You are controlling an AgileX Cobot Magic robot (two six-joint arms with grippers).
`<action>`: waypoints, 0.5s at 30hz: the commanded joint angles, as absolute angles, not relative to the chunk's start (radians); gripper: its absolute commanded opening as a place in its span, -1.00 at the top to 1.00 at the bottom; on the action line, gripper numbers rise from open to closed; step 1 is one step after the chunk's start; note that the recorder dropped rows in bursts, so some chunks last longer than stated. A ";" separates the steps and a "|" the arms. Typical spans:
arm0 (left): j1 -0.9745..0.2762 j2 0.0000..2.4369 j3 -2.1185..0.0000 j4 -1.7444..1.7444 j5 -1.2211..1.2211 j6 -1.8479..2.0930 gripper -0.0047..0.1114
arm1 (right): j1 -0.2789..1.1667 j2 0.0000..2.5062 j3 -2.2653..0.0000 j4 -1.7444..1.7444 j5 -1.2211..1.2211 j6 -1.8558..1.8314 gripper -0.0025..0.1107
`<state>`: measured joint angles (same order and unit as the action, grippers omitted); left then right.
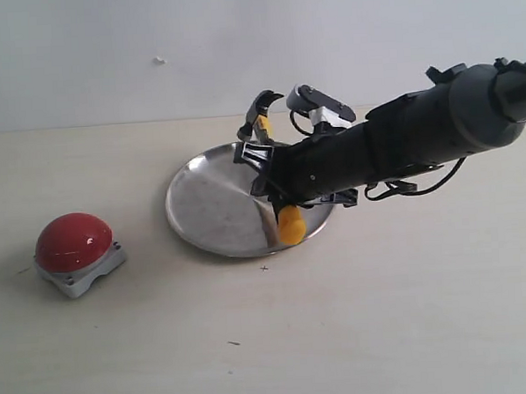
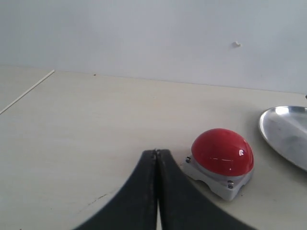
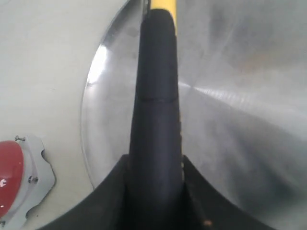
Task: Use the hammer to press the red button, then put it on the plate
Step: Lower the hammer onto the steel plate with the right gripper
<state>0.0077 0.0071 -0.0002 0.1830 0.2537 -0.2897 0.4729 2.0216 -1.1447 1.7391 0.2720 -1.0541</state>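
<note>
Scene: a pale desk (image 1: 358, 333) in front of a plain light wall (image 1: 105, 46); three objects and one dark robot arm show in the exterior view.

Plate (image 1: 206, 209): round, silver and scuffed; it lies flat near the middle of the desk; the left wrist view catches one edge of it (image 2: 288, 132).

Red button (image 1: 73, 240): a glossy red dome on a light grey square base; it sits on the desk to the left of the plate, apart from it; nothing touches it.

Hammer (image 1: 291, 224): over the right part of the plate; its dark head rises beyond the far rim and its yellow end hangs above the near rim; whether it touches the metal cannot be told.

Right claw (image 1: 274, 180): closed around the hammer's black handle; in the right wrist view the handle (image 3: 156, 96) runs out between the two dark fingers (image 3: 156, 184) across the plate (image 3: 240, 96), with the button's base (image 3: 29, 177) off to one side.

Right arm (image 1: 401, 141): reaches in from the right of the exterior view – low over the plate.

Left claw (image 2: 156, 158): closed, fingertips pressed together with nothing between them; it hovers above the desk, well back from the red button (image 2: 222, 152) – not touching it.
</note>
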 commanded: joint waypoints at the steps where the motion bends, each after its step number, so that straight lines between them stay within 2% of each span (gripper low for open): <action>1: 0.010 0.000 0.000 0.183 0.251 -0.290 0.92 | 0.526 2.005 -1.180 1.744 0.213 -1.112 0.96; 15: 0.010 0.000 0.000 0.183 0.251 -0.290 0.92 | 0.552 2.106 -1.215 1.744 0.099 -1.073 0.96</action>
